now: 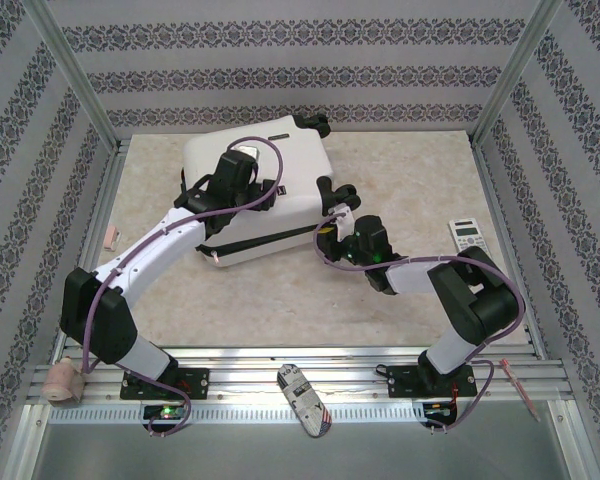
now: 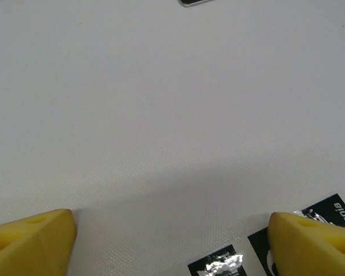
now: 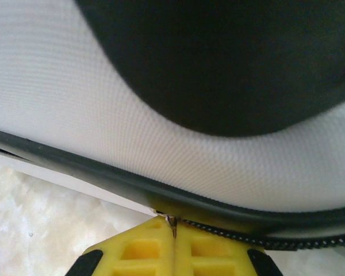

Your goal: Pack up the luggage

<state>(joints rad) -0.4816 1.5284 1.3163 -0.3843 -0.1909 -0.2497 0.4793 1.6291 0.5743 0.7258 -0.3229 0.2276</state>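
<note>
The luggage [image 1: 290, 165], a small white hard-shell suitcase, lies flat at the back middle of the table with its black wheels [image 1: 338, 192] toward the right. My left gripper [image 1: 238, 185] hovers over its lid with the jaws open. The left wrist view shows the yellow fingertips [image 2: 37, 236] spread wide just above the white shell [image 2: 161, 115], near the black printed marks [image 2: 215, 265], with nothing between them. My right gripper [image 1: 330, 232] is at the suitcase's front right corner. It is shut [image 3: 173, 233] on the small metal zipper pull [image 3: 172, 221], under the black zipper band [image 3: 103, 179] and a wheel [image 3: 230, 57].
A white remote-like device [image 1: 470, 238] lies on the table to the right. On the near rail are a patterned case [image 1: 305, 398], a pink roll [image 1: 65, 380] at the left and a pen [image 1: 517, 387] at the right. Patterned walls enclose the table.
</note>
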